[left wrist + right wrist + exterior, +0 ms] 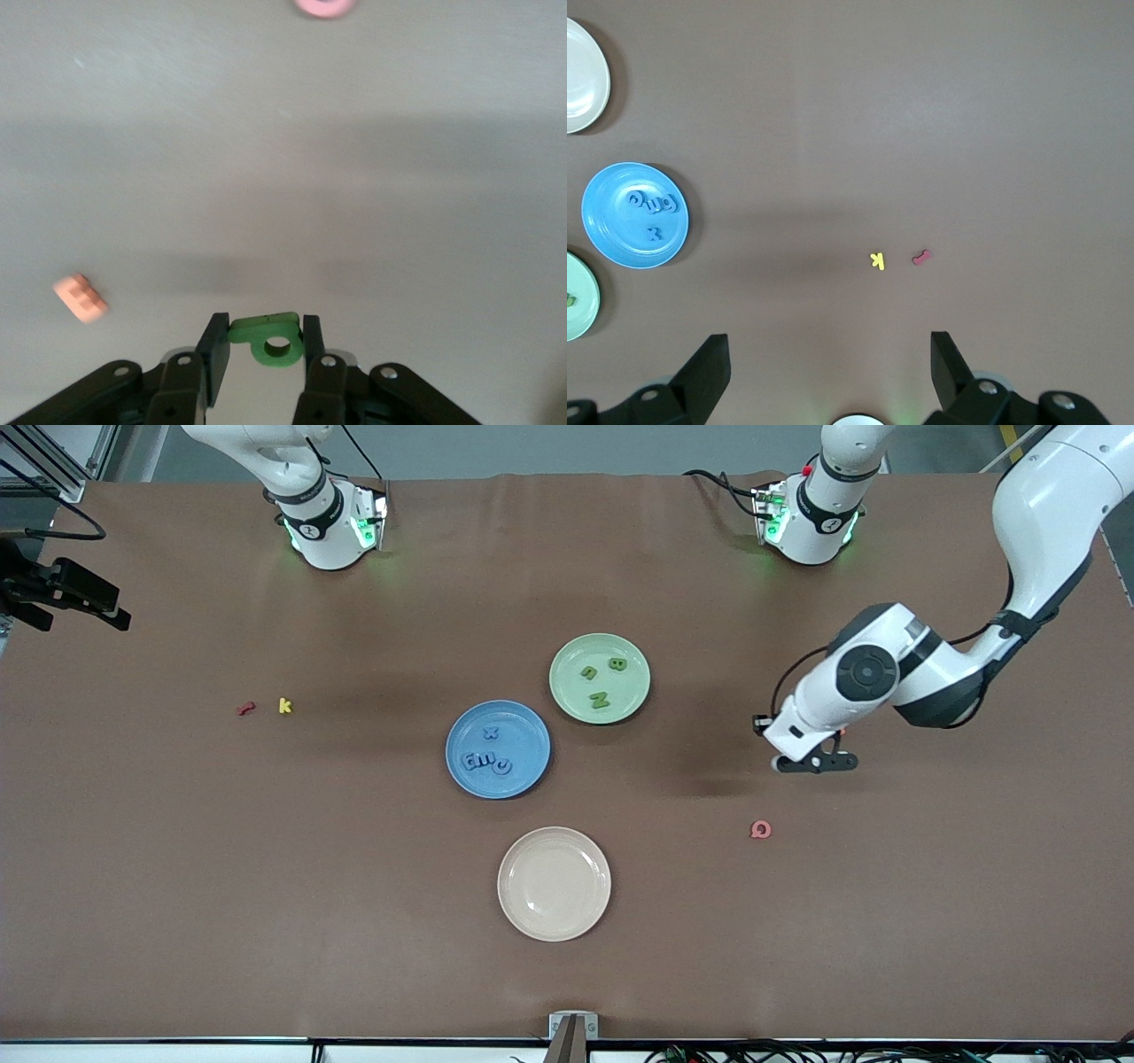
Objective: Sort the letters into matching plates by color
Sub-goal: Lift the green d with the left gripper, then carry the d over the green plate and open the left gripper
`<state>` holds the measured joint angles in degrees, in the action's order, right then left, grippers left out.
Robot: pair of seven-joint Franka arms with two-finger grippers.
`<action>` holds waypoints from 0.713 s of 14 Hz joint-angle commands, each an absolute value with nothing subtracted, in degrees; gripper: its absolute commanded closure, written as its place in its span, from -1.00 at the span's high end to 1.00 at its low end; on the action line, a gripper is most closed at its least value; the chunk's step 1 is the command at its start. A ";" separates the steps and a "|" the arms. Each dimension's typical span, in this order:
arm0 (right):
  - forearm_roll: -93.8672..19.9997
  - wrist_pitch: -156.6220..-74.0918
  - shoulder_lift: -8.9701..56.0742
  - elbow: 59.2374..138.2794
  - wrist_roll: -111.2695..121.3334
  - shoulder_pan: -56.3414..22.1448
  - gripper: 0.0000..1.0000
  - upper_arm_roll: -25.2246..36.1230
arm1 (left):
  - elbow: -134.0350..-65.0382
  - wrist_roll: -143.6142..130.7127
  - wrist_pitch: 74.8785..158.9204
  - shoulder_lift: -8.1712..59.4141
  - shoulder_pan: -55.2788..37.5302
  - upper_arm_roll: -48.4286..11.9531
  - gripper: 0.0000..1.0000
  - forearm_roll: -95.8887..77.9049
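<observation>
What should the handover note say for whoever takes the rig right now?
Left gripper: shut on a green letter, in the air over bare table toward the left arm's end.
Right gripper: open, empty, waiting.
Blue plate: four blue letters in it.
Green plate: three green letters in it.
Done: all blue sorted, three green sorted.
Left: put the held green letter into the green plate.
Leave the pink, orange, yellow and red letters and the beige plate.

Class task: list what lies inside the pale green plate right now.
Three green letters lie in the pale green plate: one reads B, one N, the third unclear. Nothing covers them.
</observation>
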<state>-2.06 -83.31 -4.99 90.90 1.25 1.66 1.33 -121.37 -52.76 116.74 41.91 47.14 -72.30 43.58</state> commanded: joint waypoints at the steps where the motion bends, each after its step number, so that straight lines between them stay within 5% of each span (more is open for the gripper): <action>1: -2.73 -83.32 -6.42 92.11 1.23 1.67 1.00 1.32 | -119.19 -62.10 115.14 40.34 38.88 -72.69 -0.56 40.70; 5: -1.93 -83.41 -6.42 92.11 1.41 1.58 1.00 1.23 | -114.18 -73.54 115.14 40.87 25.26 -70.33 -0.56 37.28; 10: -1.06 -83.58 -6.42 92.11 3.07 1.67 1.00 1.23 | -109.34 -82.86 117.06 40.87 6.27 -60.22 -0.56 33.93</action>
<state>-1.82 -83.30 -5.05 90.98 2.00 1.65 1.32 -111.03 -80.89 116.73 41.92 11.07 -63.48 35.63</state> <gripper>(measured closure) 0.000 0.621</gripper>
